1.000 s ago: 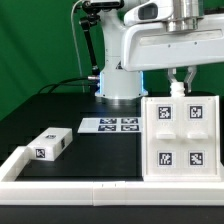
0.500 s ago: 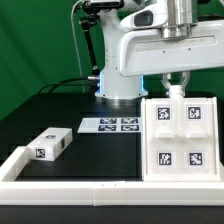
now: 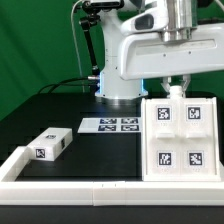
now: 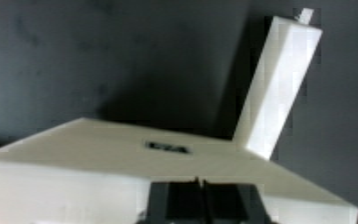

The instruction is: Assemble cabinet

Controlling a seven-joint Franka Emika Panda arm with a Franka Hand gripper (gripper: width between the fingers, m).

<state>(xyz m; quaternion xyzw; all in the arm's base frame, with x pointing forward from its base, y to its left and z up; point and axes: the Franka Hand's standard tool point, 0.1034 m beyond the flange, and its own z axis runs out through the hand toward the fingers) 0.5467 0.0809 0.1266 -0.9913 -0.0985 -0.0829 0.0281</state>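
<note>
The cabinet [image 3: 181,137] is a white box with four square tags on its face, standing at the exterior view's right. My gripper [image 3: 177,92] is at the cabinet's top back edge, with its fingers down against the white plastic. In the wrist view the gripper [image 4: 199,184] has its two dark fingers pressed together with only a thin line between them, right over the cabinet's white surface [image 4: 140,160]. A narrow white panel edge [image 4: 282,80] stretches away from it. Nothing shows between the fingers.
A small white tagged block [image 3: 50,145] lies on the black table at the exterior view's left. The marker board [image 3: 110,125] lies flat in the middle, in front of the robot base [image 3: 118,85]. A white rail frame [image 3: 60,184] edges the table's front.
The arm has shifted toward the exterior view's left and the gripper has settled slightly lower on the cabinet's top edge. The cabinet's top has shifted slightly left and down, and the small block has not moved.
</note>
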